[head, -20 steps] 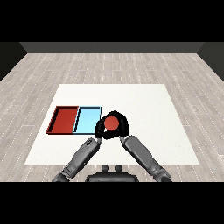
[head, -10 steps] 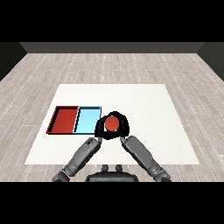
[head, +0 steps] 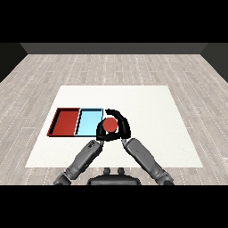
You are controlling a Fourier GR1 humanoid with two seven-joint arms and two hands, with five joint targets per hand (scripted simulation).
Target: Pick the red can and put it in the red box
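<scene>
The red can [head: 110, 125] sits just right of the light blue tray [head: 88, 121], near its right edge. My right hand [head: 124, 126] is curled round the can, black fingers arching over its far side and right flank. My left hand [head: 99, 133] lies close against the can's lower left side, and its fingers are hidden. The red tray [head: 66, 121] lies to the left of the blue one, with nothing in it. Whether the can rests on the table or is lifted I cannot tell.
The two trays lie side by side at the left of the white table [head: 151, 107]. Both grey forearms come in from the lower edge and meet at the can. Bare table stretches to the right and behind.
The right hand and the red can have shifted slightly left, toward the blue tray. The left hand has hardly moved.
</scene>
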